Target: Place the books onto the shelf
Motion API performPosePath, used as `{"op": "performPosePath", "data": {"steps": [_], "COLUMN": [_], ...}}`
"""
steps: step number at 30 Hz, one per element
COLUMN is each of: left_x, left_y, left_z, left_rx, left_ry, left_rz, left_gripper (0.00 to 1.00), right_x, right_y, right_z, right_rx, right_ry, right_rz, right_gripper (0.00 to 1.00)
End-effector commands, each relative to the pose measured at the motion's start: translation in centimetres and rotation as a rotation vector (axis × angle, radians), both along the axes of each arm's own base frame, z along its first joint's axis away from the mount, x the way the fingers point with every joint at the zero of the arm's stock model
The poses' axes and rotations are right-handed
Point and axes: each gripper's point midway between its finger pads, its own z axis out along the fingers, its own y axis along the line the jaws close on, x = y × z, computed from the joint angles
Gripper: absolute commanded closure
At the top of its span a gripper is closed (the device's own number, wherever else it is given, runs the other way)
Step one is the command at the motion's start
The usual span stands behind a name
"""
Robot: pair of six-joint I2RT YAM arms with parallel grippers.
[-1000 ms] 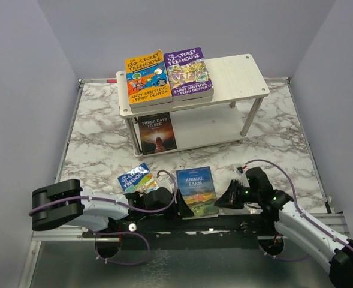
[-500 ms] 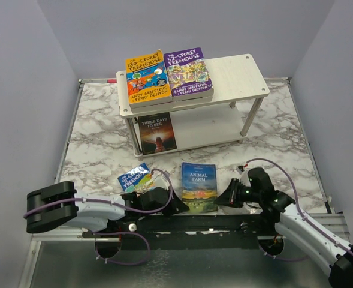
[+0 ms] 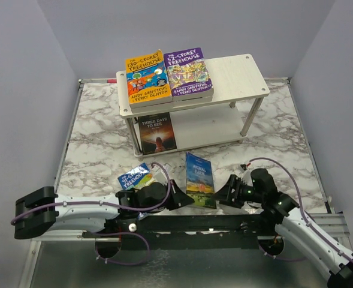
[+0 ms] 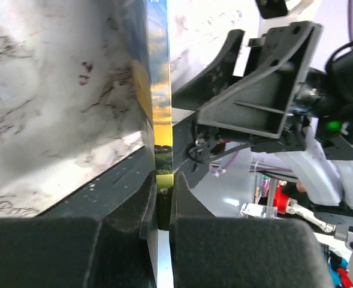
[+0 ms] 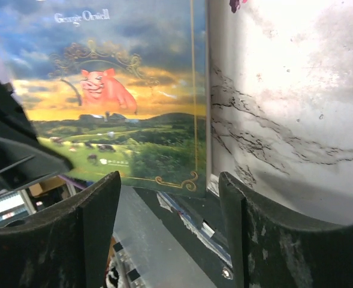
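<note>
Marbled desk [image 3: 272,144] is carrying the Animal Farm book [image 3: 199,172], tilting up on edge near the front. My left claw [image 3: 177,201] is pinching its near edge tight. My right claw [image 3: 224,194] is gaping empty just beside its cover, well short of the shelf [image 3: 236,72].

Marble worktop [image 3: 284,138] bearing the shelf [image 3: 239,72]. On shelf's top board, orange book [image 3: 145,78] beside purple book [image 3: 187,72]; on its lower board, dark book [image 3: 157,133]. Before shelf, blue book [image 3: 134,177] lying flat.
</note>
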Motion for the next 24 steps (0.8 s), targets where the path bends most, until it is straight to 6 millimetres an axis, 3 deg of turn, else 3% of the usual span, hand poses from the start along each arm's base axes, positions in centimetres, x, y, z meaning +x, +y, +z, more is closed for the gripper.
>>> {"op": "performPosePath", "data": {"steps": [1, 9, 15, 24], "left_x": [0.7, -1.3, -2.1, -2.7], "left_y": [-0.9, -3.0, -3.5, -3.7], "left_z": [3.9, 9.1, 13.3, 16.7], "left_rx": [-0.049, -0.118, -0.154, -0.234], "left_ry": [-0.084, -0.145, -0.234, -0.290], "left_rz": [-0.007, -0.180, -0.266, -0.304], "left_gripper": [1.00, 1.00, 1.00, 1.00], "right_x": [-1.8, -0.5, 0.7, 1.3], "right_y": [-1.9, -1.8, -1.8, -1.8], "right_z": [-2.3, 0.8, 4.3, 9.4], "right_rx": [-0.114, -0.060, 0.025, 0.210], "right_ry": [0.117, 0.024, -0.074, -0.210], "right_rz": [-0.038, -0.093, -0.168, -0.241], "right_gripper": [0.26, 0.18, 0.14, 0.13]}}
